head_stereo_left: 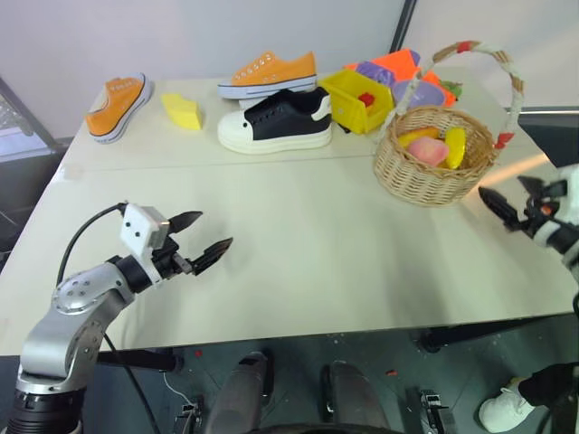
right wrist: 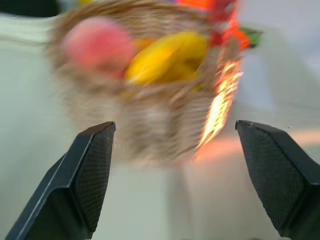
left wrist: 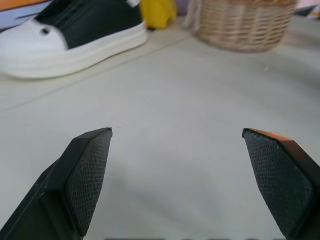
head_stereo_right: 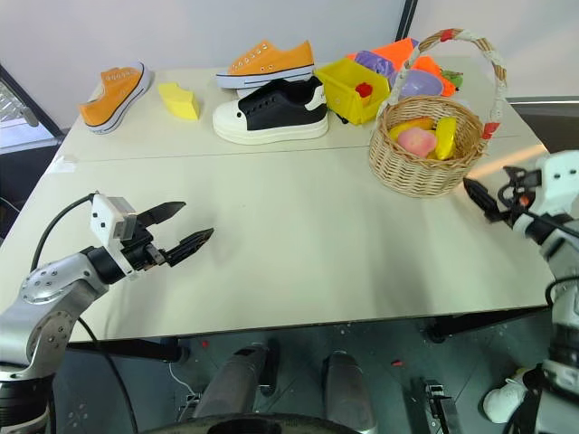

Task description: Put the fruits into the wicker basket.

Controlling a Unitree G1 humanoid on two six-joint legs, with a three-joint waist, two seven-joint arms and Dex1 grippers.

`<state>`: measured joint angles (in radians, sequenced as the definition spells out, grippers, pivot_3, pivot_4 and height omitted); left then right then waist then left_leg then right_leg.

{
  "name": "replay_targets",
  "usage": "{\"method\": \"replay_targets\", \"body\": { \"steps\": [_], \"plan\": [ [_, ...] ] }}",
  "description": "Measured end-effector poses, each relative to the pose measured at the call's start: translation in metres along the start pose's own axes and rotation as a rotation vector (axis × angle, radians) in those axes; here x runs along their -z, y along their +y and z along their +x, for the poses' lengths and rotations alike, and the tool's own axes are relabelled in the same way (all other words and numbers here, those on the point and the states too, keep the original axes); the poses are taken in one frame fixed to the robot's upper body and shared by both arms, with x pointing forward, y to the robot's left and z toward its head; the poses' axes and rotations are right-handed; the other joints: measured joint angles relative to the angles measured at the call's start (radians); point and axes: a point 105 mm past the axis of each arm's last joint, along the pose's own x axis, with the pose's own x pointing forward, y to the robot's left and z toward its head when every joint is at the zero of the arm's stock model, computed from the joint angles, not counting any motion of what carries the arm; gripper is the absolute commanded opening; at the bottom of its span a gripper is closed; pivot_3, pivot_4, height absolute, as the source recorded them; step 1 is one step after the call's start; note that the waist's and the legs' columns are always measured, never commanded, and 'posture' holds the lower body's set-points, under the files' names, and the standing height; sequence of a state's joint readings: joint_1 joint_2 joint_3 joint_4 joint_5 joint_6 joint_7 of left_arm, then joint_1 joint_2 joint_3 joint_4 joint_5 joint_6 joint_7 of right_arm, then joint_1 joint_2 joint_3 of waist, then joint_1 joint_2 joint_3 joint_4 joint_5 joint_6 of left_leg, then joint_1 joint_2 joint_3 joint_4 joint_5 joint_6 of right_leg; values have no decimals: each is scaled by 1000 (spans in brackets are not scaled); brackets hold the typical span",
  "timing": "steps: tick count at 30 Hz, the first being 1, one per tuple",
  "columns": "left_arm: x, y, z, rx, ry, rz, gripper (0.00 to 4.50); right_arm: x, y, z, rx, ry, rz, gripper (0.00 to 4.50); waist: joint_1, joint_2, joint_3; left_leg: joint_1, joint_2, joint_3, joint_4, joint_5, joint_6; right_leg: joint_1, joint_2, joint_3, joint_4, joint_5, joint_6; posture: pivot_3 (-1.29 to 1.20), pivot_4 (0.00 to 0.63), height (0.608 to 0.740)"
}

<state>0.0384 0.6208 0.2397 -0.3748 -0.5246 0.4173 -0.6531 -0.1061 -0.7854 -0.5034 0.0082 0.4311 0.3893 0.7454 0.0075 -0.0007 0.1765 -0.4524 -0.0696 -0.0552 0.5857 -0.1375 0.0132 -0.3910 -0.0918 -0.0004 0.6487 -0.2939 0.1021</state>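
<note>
The wicker basket [head_stereo_left: 432, 155] stands on the tabletop [head_stereo_left: 298, 253] at its far right. Inside it lie the fruits: a pink-orange peach [head_stereo_left: 431, 150], a yellow banana [head_stereo_left: 455, 146] leaning against the inner wall, and an orange-yellow piece [head_stereo_left: 414, 136] behind the peach. No fruit is visible loose on the bare tabletop in front of the robot.

The right gripper [head_stereo_right: 484, 199] sits just beside the basket, at the right edge of the tabletop. Its jaws stand wide apart and hold nothing; the right wrist view looks between them onto the basket and its contents. The left gripper [head_stereo_left: 201, 241] hovers over the near left of the tabletop, well apart from the basket, jaws spread and empty.

Behind the basket stand a yellow plastic bin [head_stereo_left: 357, 98], a black-and-white shoe [head_stereo_left: 279, 122], two orange shoes [head_stereo_left: 269, 73] [head_stereo_left: 119, 106] and a yellow wedge block [head_stereo_left: 182, 110]. Purple and orange items [head_stereo_left: 391, 69] lie behind the bin; these may include further fruit, but the view there is too cluttered to confirm.

Step in hand, as judged: release completed, with the fruits deposited. The task appears at or near its end. The next move calls for clearing the right arm away from the tall handle [head_stereo_left: 493, 72] without snagging it, then checking the clutter behind the bin for any remaining fruit.
</note>
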Motion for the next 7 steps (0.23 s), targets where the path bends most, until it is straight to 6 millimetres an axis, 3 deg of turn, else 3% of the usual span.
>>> {"method": "replay_targets", "body": {
  "steps": [3,7],
  "plan": [
    [25,18,-12,-113,51,-33,4500,18,28,0,-102,22,32,4008,-6,0,0,1,0,0,-1,-2,-2,0,-1,1,-1,0,0,0,150,740],
    [49,23,-28,-196,83,-76,4500,37,58,10,-184,41,55,4008,-6,0,0,-1,0,0,-2,-2,-2,-1,-2,1,-3,0,0,0,150,740]
  ]
}}
